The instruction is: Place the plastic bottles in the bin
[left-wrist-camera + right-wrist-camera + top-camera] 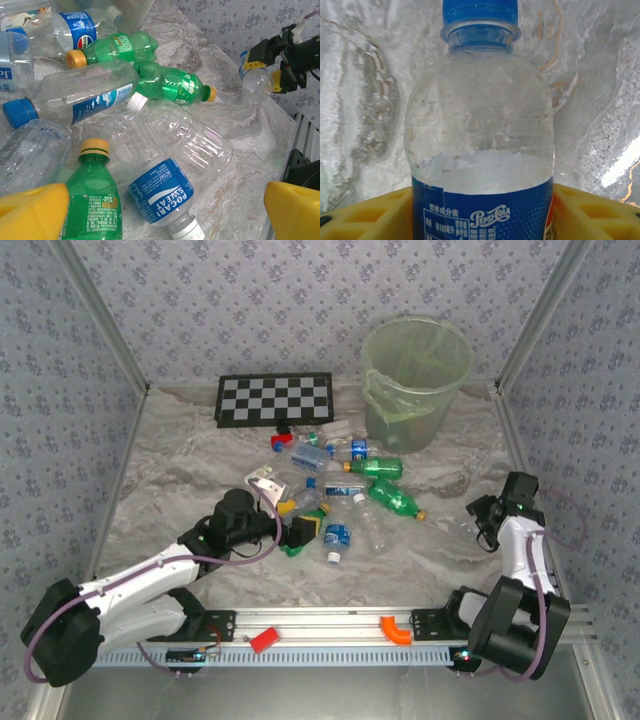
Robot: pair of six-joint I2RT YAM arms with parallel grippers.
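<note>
Several plastic bottles lie in a heap mid-table: green ones with yellow caps (pixel 392 500) and clear ones with blue labels. My left gripper (pixel 300 530) hangs open over the heap's near side. A blue-labelled Pocari Sweat bottle (pixel 162 197) lies on the table between its yellow fingers (pixel 30 212), and a green bottle (pixel 95 205) lies beside the left finger. At the right, my right gripper (pixel 482 210) is shut on a clear Pepsi bottle (pixel 480 130) with a blue cap, one yellow finger against each side of it. The pale-green bin (pixel 400 420) stands at the back, right of centre.
A black-and-white chequered board (pixel 275 398) lies at the back, left of the bin, with a small red block (pixel 283 438) in front of it. Patterned walls close in three sides. An orange piece (pixel 396 630) and a red piece (pixel 263 640) sit on the front rail.
</note>
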